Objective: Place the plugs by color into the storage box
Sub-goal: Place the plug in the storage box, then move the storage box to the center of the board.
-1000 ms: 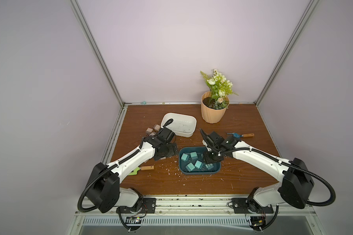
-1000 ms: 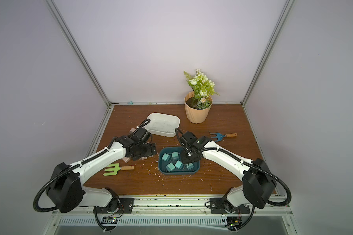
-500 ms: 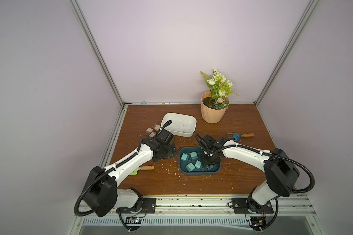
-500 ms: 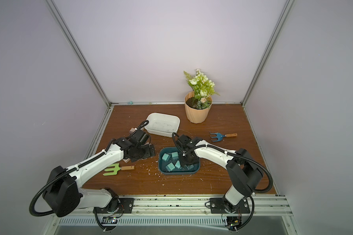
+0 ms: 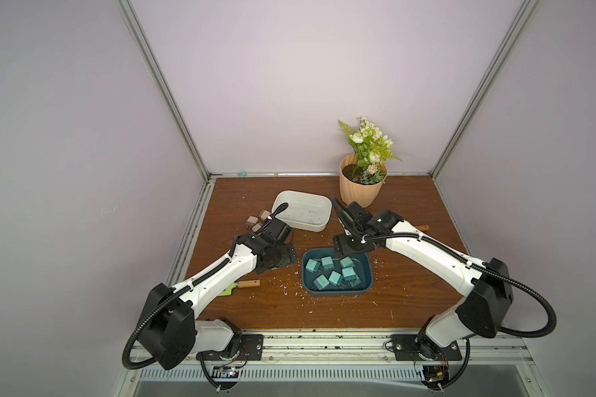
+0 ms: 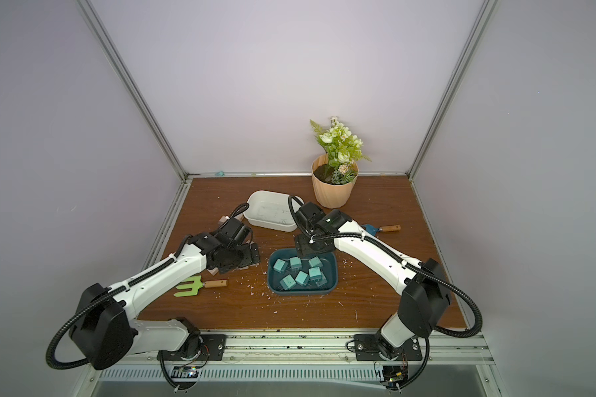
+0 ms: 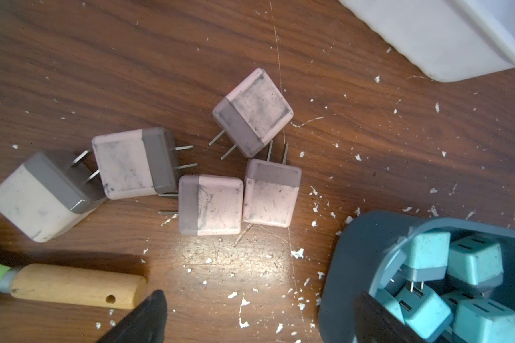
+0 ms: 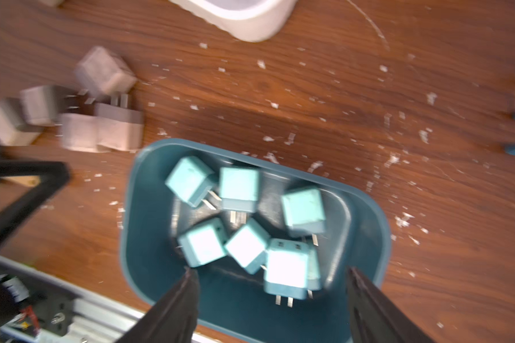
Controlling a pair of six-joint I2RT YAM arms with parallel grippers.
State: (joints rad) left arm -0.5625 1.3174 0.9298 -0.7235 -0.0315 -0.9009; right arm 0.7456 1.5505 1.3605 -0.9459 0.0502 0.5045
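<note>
Several teal plugs (image 5: 331,273) lie in the dark teal tub (image 5: 338,293). My right gripper (image 8: 271,271) hovers open over the tub's far edge (image 5: 350,245). One teal plug (image 8: 286,267) lies below its jaws, free of both fingers. Several tan plugs (image 7: 210,205) lie loose on the table left of the tub. My left gripper (image 7: 262,300) stands open above bare wood beside them, holding nothing. Three more tan plugs (image 5: 257,220) sit by the empty white tub (image 5: 307,225).
A flower pot (image 5: 360,187) stands at the back right. A green garden fork (image 6: 200,285) lies front left under my left arm. A blue fork (image 6: 382,228) lies behind my right arm. White flakes litter the wood around the tubs.
My right gripper has opened wider over the teal tub, letting go of a teal plug, and has lifted a little. The left arm has barely moved.
</note>
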